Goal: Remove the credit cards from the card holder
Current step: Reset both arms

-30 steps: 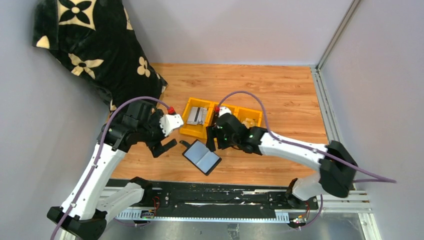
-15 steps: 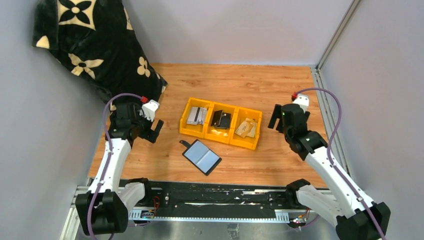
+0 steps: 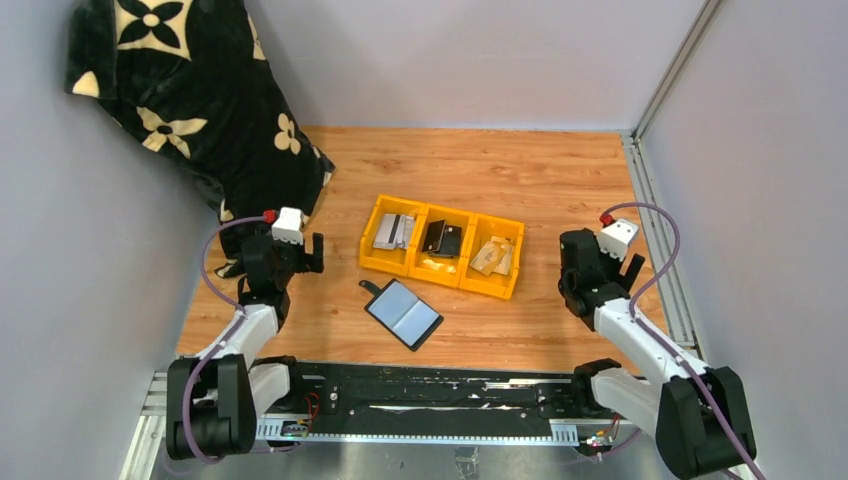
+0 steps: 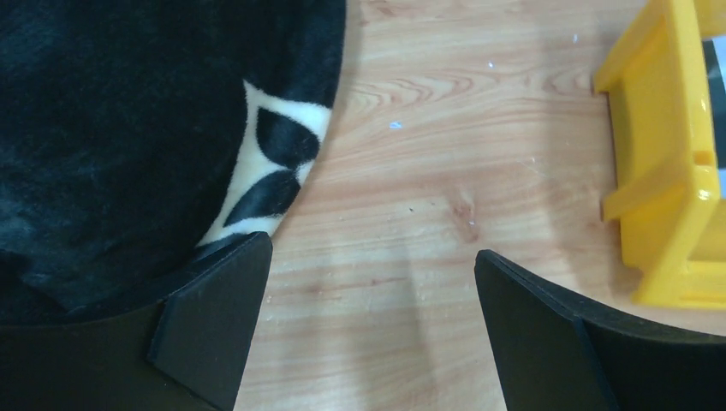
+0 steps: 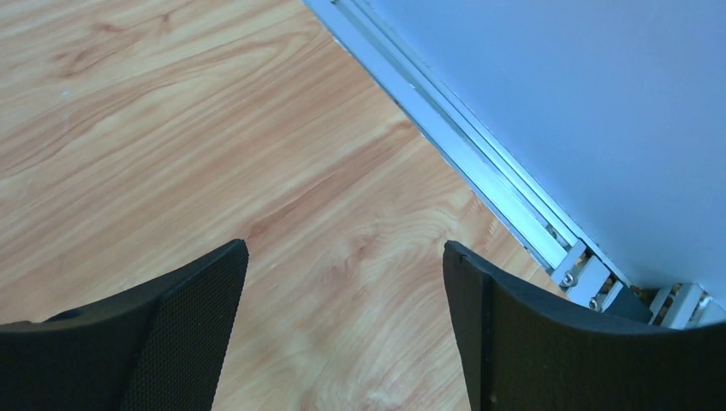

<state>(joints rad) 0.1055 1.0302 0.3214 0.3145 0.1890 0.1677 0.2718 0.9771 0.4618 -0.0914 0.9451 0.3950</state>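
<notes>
Both left gripper [image 4: 368,257] and right gripper [image 5: 342,248] gape empty, card holder [image 3: 403,313] lying open.

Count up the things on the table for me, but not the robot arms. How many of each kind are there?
Wallet: 1
Yellow tray: 1
Blanket: 1
Piles of cards: 3, namely silvery cards, black cards and tan cards, one pile in each tray compartment; the single cards are too small to count
Total: 6
</notes>
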